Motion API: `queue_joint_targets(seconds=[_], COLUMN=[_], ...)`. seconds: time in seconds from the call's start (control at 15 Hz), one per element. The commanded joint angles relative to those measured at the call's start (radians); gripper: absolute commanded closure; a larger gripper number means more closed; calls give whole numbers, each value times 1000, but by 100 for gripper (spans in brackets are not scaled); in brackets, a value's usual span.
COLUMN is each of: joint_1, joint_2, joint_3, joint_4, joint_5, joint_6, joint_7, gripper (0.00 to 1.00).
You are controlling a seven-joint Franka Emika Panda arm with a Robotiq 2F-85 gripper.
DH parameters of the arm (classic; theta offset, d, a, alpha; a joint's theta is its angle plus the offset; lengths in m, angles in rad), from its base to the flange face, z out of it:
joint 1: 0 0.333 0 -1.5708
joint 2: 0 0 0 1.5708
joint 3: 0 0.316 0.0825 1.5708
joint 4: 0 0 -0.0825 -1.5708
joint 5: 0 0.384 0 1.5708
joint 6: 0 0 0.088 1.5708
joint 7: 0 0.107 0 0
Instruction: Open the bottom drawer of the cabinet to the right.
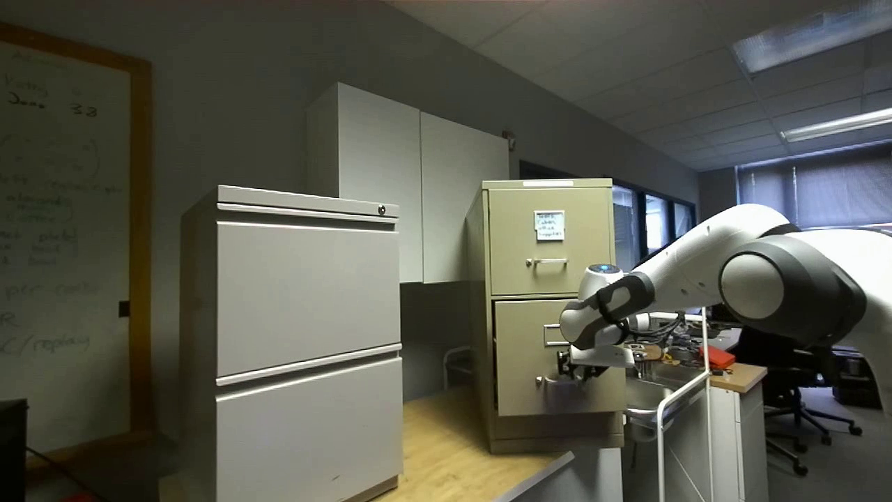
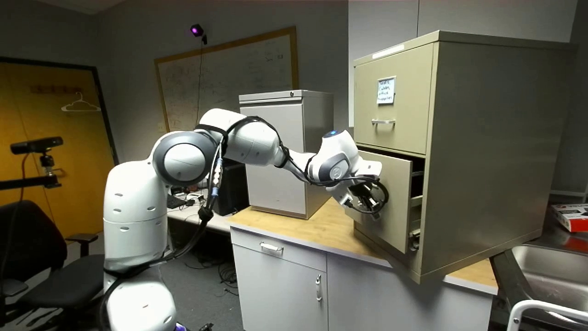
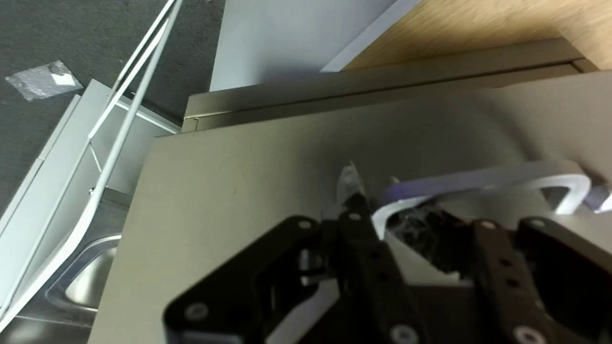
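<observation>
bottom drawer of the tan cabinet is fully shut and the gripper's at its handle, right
Not shut: an exterior view shows the bottom drawer of the tan cabinet standing partly open. The gripper is at its handle, as you say.

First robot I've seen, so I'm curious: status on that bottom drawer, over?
Gripper at the handle; can't tell if gripping. Bottom drawer partly open. Only the arm appears in front.
</observation>
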Motion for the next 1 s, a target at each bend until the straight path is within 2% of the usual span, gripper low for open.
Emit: queue_joint_targets(seconds=[0.0, 0.2, 0.53, 0.6, 0.67, 0.73, 0.8, 0.87, 0.93], joint_1=[18, 7, -14, -6, 19, -19, 5, 42, 35], joint_2=[-83, -116, -135, -129, -108, -181, -175, -151, -153], joint_3=[-21, -28, -19, -27, -52, 133, 121, 87, 88], joint_4=[-224, -321, -464, -489, -469, -483, -435, -378, -334], joint_5=[-9, 2, 138, 134, 103, 249, 224, 261, 272], joint_6=[70, 228, 556, 612, 634, 599, 564, 519, 455], joint_7=[165, 301, 406, 451, 518, 323, 356, 316, 290], gripper=[95, 95, 95, 95, 95, 95, 95, 95, 95])
